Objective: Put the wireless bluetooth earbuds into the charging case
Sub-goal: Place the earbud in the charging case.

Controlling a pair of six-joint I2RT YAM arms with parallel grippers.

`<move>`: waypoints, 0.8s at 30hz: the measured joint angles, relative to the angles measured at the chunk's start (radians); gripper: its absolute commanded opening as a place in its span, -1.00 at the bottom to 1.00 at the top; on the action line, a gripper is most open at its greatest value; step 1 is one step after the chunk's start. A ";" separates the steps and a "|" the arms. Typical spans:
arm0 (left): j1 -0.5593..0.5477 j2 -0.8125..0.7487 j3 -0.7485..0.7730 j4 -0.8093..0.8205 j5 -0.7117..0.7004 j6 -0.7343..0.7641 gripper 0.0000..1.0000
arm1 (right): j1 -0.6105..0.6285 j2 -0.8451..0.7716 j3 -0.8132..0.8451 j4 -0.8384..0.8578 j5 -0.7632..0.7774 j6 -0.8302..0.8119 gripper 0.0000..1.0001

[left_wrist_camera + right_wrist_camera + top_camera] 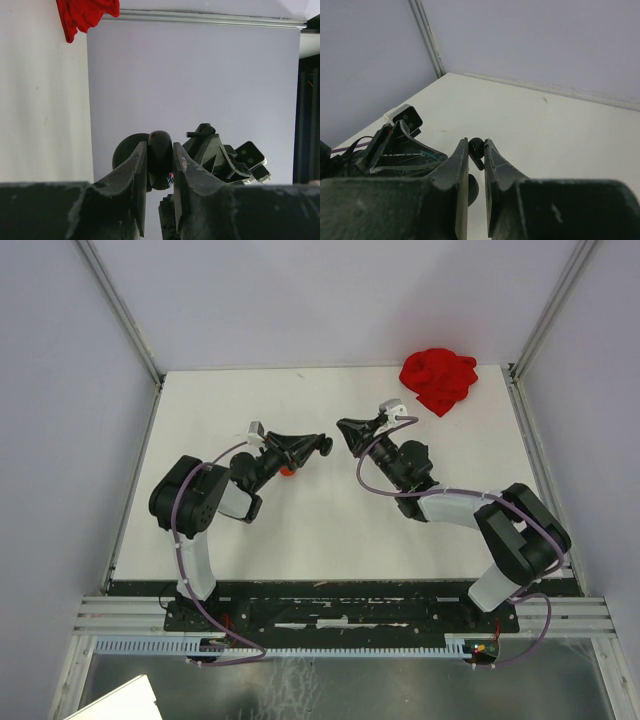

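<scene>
Earbud: small and black; we see it pinched at the tips of the right jaws, centre of the right wrist frame.
Case: round, black, lower centre of the left wrist frame.
Left jaws: clamped on the case.
Right jaws: narrow, gripping the earbud.
Cloth: red, crumpled, upper right of our top view, on the counter.

Red cloth glowing against white table, pale grey walls rising behind the cloth, purple cables trailing nearer, glossy black disc shining in black left gripper, black earbud sitting in black right gripper
</scene>
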 measured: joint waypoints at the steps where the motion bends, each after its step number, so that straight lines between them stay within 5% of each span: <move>1: 0.000 0.000 0.000 0.004 0.001 -0.003 -0.94 | -0.001 0.014 -0.006 0.025 -0.006 0.005 -0.98; 24: -0.005 0.012 0.021 0.025 0.027 -0.051 -0.94 | -0.006 0.158 -0.040 0.280 -0.127 0.084 -0.98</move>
